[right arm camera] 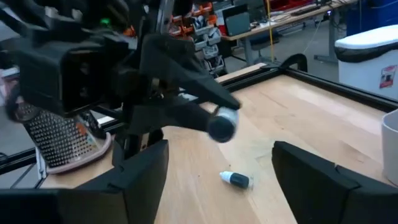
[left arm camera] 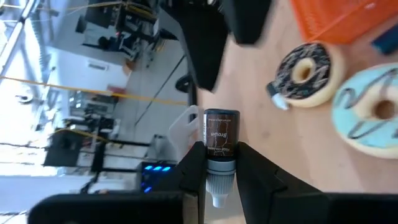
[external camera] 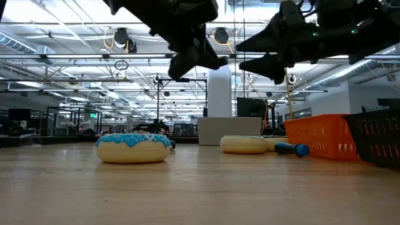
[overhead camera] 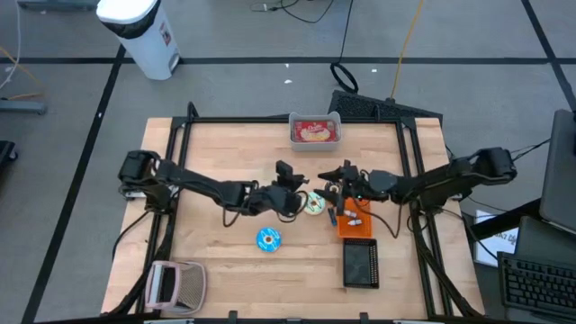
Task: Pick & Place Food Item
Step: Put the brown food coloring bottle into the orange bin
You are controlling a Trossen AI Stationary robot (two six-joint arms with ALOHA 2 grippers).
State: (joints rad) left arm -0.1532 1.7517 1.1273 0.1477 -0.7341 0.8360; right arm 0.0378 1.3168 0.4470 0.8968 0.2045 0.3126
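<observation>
Above mid-bench, the left claw (left arm camera: 221,180) clamps a small brown bottle (left arm camera: 221,140) at its neck, likely light, rigid and slick, while the right claw (right arm camera: 214,171) gapes wide opposite.

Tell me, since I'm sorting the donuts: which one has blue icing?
The donut lying alone toward the table's front edge, left of the black basket. The other two donuts, under the end effectors near the orange basket, have icing that is pale mint with dark drizzle on one and dark with light drizzle on the other.
</observation>
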